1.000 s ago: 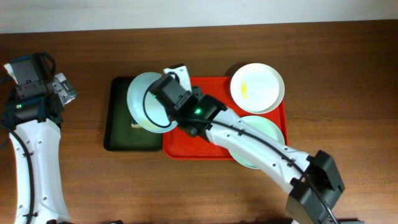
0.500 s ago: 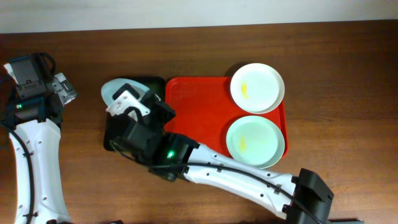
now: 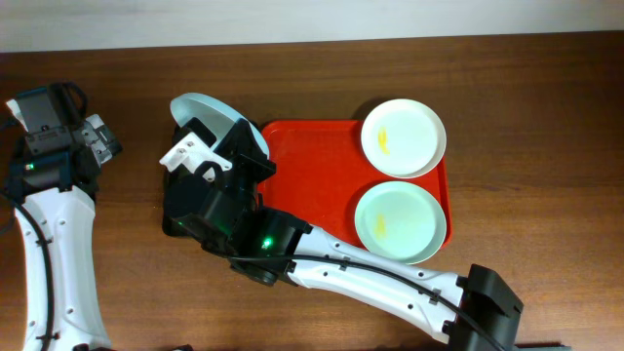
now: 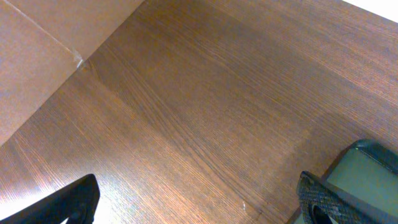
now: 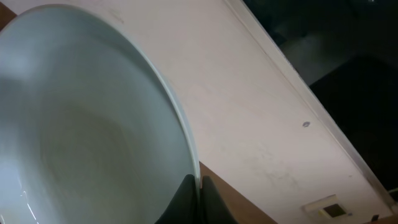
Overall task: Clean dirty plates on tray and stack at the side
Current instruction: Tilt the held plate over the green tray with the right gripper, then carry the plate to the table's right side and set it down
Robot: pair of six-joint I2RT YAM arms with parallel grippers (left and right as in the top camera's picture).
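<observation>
One blue plate [image 3: 198,107] hangs tilted left of the tray [image 3: 312,175], rim clenched in my right hand [image 5: 194,188]; next, level it and set it in the red tray.

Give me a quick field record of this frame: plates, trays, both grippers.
right gripper: shut on the rim of the pale blue plate, plate tilted, over the top edge of the dark green tray
left gripper: open, empty, over the table
white plate: red tray, top right in overhead view, yellow smear
pale green plate: red tray, bottom right, faint yellowish mark
red tray, left half: bare
</observation>
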